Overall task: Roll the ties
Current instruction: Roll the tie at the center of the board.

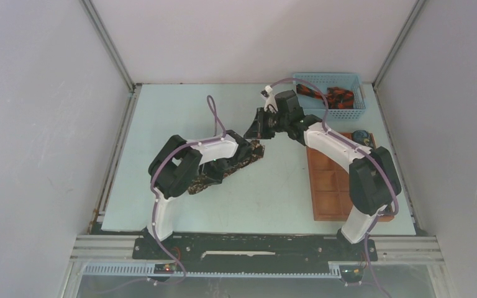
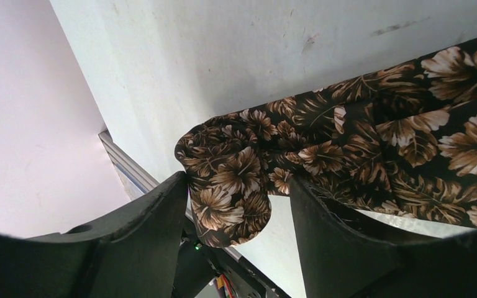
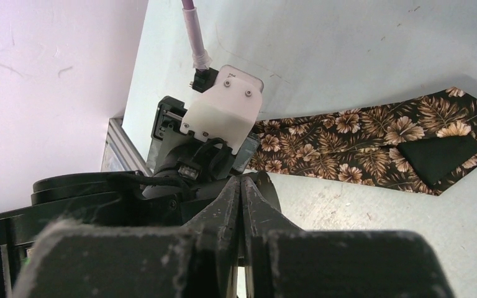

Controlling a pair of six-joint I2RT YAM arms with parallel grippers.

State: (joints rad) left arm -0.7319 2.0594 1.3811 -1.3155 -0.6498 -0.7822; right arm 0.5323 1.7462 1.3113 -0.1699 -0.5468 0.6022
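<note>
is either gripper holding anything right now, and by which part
Nothing is held. The left gripper stands open around the rolled end of the brown flowered tie without clamping it; the right gripper is shut and empty.

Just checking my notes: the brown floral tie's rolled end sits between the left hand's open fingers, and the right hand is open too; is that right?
Not quite: the right hand is shut, its fingers pressed together, as the right wrist view shows. The rolled end of the brown floral tie does sit between the open fingers of the left hand.
</note>
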